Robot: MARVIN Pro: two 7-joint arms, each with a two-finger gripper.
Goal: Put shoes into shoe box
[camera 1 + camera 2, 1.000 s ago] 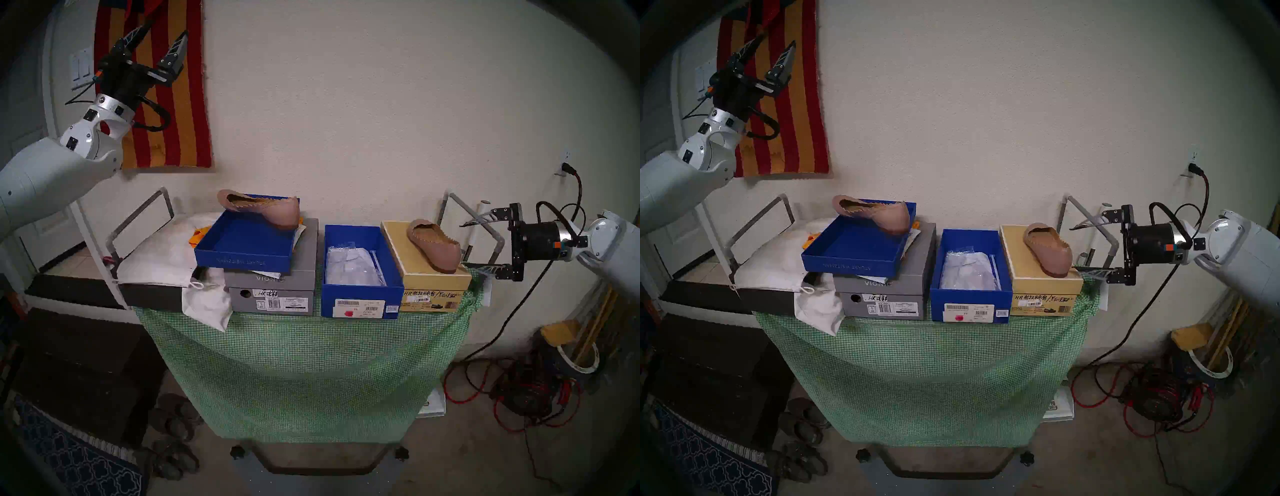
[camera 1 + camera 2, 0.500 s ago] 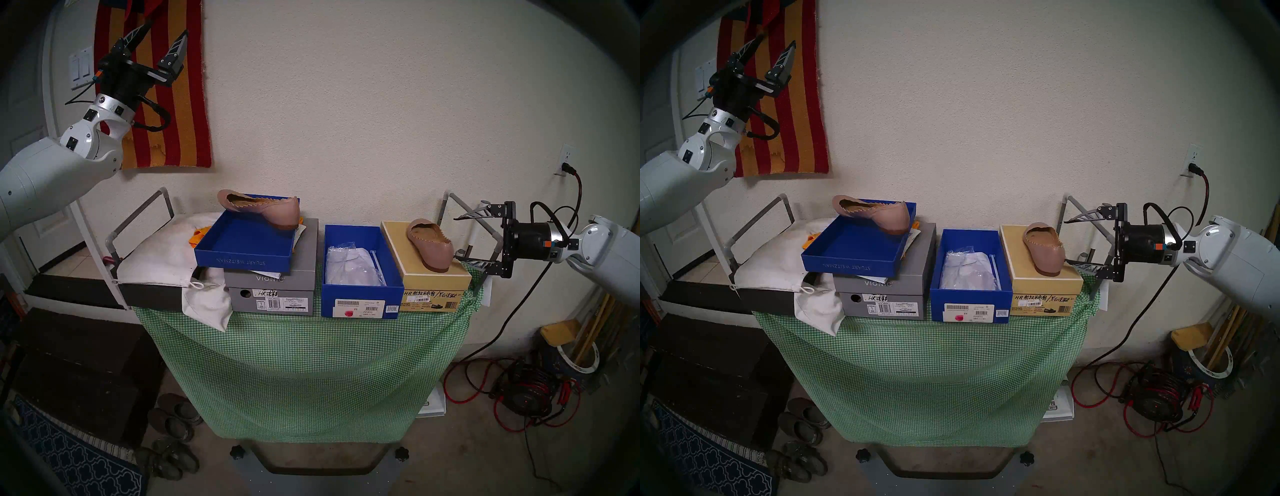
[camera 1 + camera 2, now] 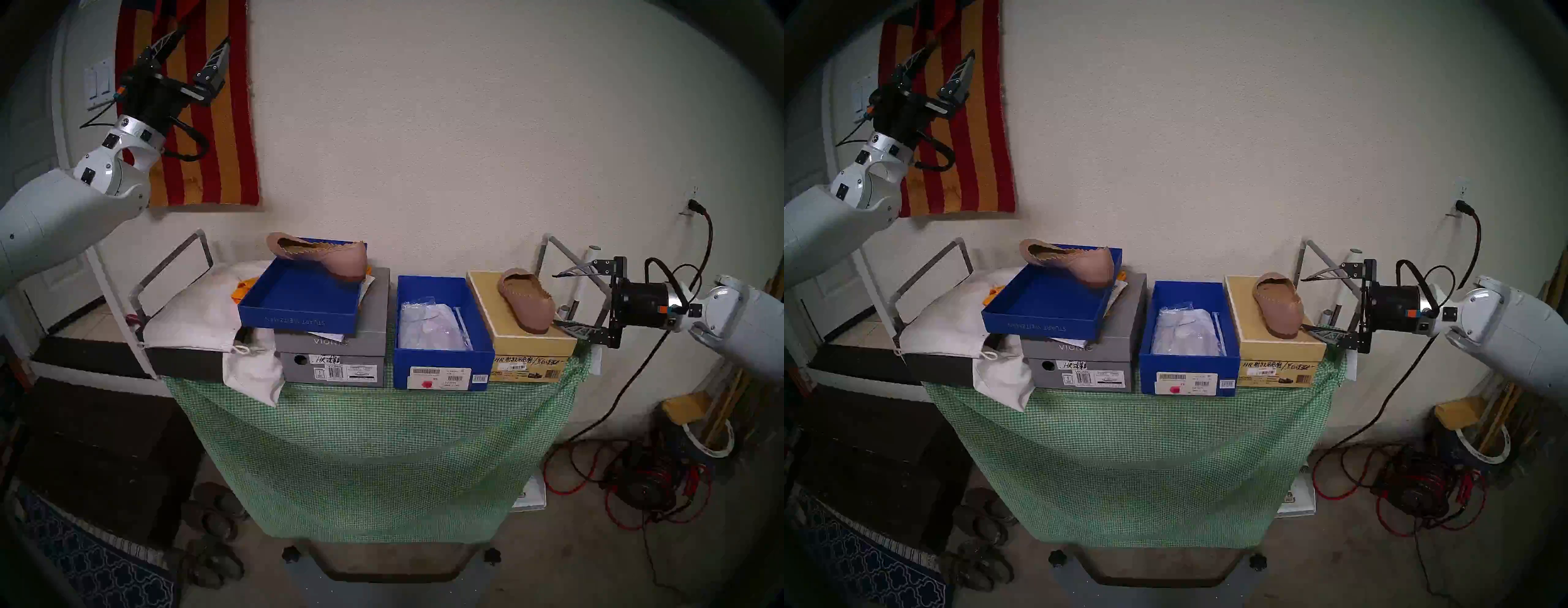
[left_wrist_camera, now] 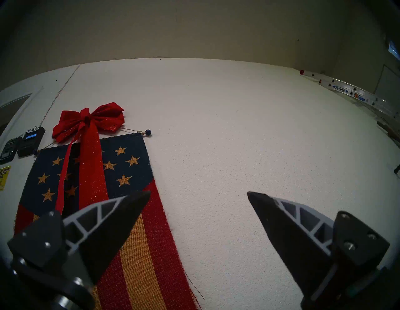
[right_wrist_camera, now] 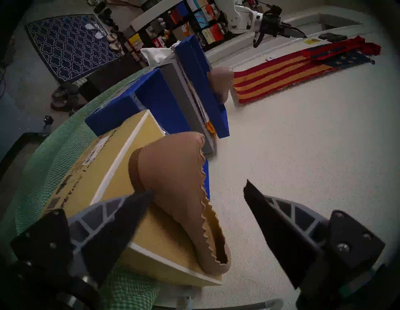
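Your right gripper (image 3: 556,300) has edged left toward the pink shoe (image 3: 527,299), jaws spread, empty; the lower finger could shove it off the tan box (image 3: 496,312).

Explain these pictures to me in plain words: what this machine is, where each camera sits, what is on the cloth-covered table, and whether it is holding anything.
This is a robot with two white arms, each ending in a two-fingered hand. The two wide pictures come from cameras on its head and are nearly alike. The other two come from cameras on its wrists, with that hand's fingers at the bottom corners.

On the table with the green checked cloth an open deep blue shoe box stands in the middle with wrapping paper inside. A grey box to its left carries a shallow blue lid, and one pink flat shoe rests on that lid's far rim. The second pink shoe lies on the tan box.

Nothing is held. The left hand is raised, open, by the striped flag. The right hand is open, level, just beside the second shoe.
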